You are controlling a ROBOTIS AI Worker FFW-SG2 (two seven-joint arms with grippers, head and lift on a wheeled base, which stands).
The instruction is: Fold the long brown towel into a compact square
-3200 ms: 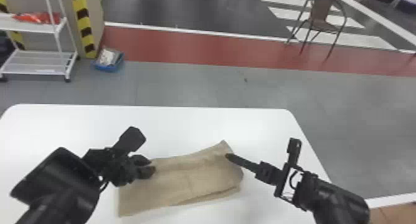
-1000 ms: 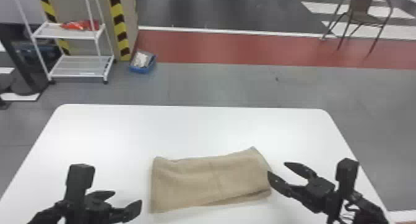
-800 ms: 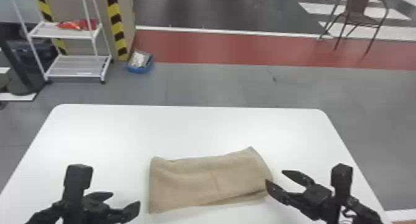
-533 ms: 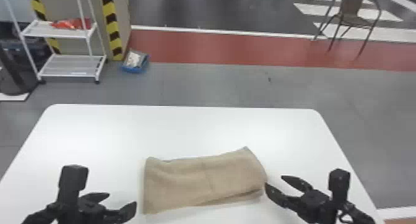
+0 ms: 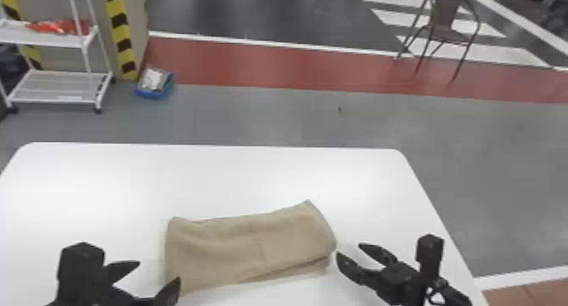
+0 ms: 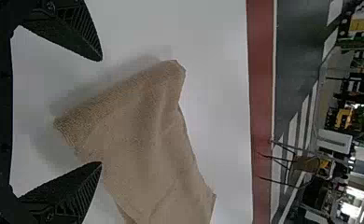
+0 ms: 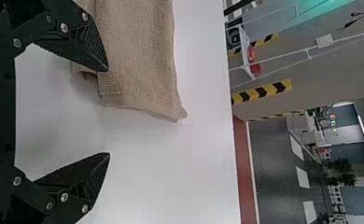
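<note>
Left fingers [image 5: 124, 270] and right fingers [image 5: 350, 268] have withdrawn, spread wide, from the unevenly folded brown towel [image 5: 249, 248].

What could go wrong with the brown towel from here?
The towel lies in layers, with a lower layer peeking out along its near edge toward the right; a pinch might catch only the top one and undo the folding.

The left end effector is open at the towel's left end, so its fingers could nudge the cloth askew.

The towel's outline is already slanted, so another fold may come out crooked.
</note>
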